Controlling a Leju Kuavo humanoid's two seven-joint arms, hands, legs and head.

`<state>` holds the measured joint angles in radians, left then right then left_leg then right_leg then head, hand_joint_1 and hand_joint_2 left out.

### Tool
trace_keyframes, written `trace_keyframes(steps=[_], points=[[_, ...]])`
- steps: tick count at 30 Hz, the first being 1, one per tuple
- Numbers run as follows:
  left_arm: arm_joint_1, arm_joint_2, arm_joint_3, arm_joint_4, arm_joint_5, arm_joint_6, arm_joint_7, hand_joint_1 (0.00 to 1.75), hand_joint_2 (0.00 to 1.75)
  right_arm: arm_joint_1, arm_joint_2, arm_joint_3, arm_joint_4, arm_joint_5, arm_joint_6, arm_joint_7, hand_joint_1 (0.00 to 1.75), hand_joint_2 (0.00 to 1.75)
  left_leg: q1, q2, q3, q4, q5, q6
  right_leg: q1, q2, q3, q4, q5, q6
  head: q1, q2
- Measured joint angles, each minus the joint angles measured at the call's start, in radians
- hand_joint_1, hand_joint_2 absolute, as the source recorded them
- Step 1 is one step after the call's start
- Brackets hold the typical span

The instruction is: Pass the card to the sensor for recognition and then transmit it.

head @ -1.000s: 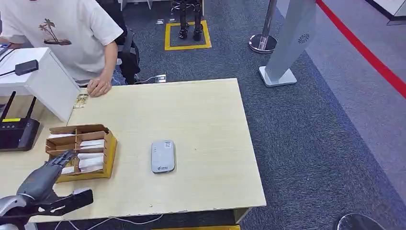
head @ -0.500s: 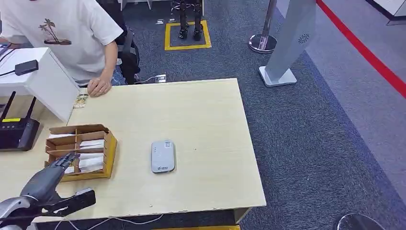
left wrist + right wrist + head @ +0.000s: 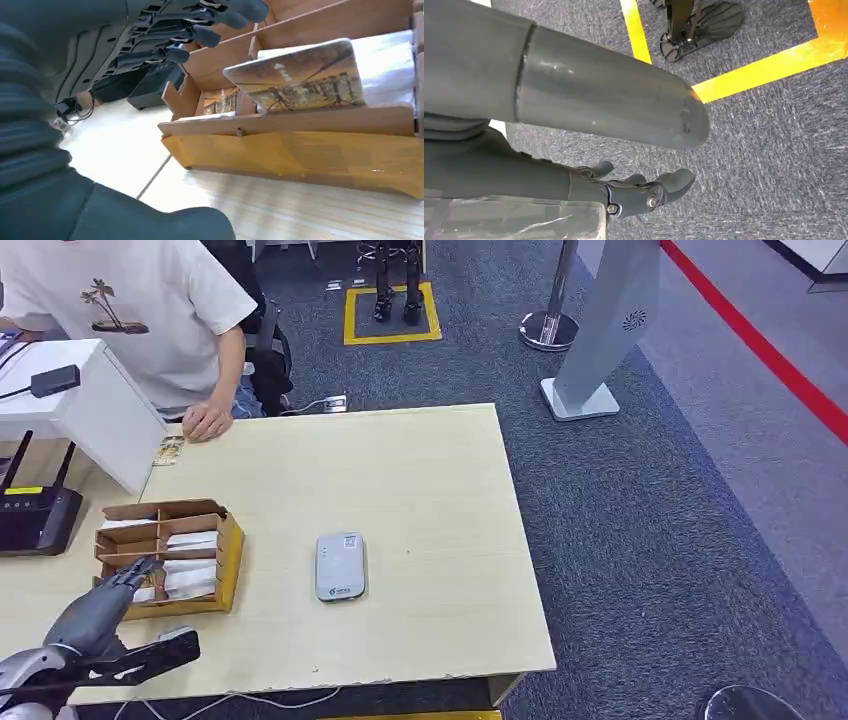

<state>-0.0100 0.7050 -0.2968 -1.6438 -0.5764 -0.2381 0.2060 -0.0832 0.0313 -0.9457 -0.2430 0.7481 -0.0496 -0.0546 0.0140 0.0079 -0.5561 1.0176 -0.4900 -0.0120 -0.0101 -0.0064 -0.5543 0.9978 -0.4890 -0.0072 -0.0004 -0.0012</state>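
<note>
Two hands, neither holding anything: the left hand [image 3: 100, 612] reaches with fingers spread over the near edge of the wooden card box [image 3: 228, 558], where a picture card [image 3: 300, 75] leans in a compartment. Right of the box lies the sensor [image 3: 339, 566]; the right hand [image 3: 644, 192] hangs open above carpet.

Honestly nothing here can actually be read. The grey sensor [image 3: 339, 566] on the table has a small mark near its lower edge, but it's too tiny to make out. The picture card [image 3: 300, 75] standing in the wooden box [image 3: 320, 150] shows a bit of white print, blurred past reading. The router [image 3: 35, 520] carries a yellow sticker, also illegible. The person's shirt [image 3: 140, 310] only has a palm tree graphic, no legible words.
</note>
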Motion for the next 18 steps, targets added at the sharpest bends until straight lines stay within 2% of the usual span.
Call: trace_keyframes(steps=[7, 14, 18], points=[[-0.022, -0.026, 0.000, 0.021, -0.022, 0.027, 0.001, 0.00, 1.75, 0.000, 0.000, 0.000, 0.000, 0.001, 0.001, -0.002, 0.00, 0.00, 0.000, 0.000, 0.000, 0.000, 0.000, 0.000, 0.000, 0.000, 0.000, 0.000, 0.000, 0.000, 0.000, 0.000], [-0.050, -0.084, -0.005, 0.031, -0.047, 0.080, -0.008, 0.00, 1.75, 0.000, 0.000, -0.001, 0.001, 0.013, 0.006, -0.004, 0.00, 0.00, 0.000, 0.000, 0.000, 0.000, 0.000, 0.000, 0.000, 0.000, 0.000, 0.000, 0.000, 0.000, 0.000, 0.000], [-0.068, -0.114, -0.010, 0.037, -0.056, 0.086, -0.010, 0.00, 1.75, 0.000, 0.000, -0.002, 0.001, 0.015, 0.006, -0.005, 0.00, 0.00, 0.000, 0.000, 0.000, 0.000, 0.000, 0.000, 0.000, 0.000, 0.000, 0.000, 0.000, 0.000, 0.000, 0.000]])
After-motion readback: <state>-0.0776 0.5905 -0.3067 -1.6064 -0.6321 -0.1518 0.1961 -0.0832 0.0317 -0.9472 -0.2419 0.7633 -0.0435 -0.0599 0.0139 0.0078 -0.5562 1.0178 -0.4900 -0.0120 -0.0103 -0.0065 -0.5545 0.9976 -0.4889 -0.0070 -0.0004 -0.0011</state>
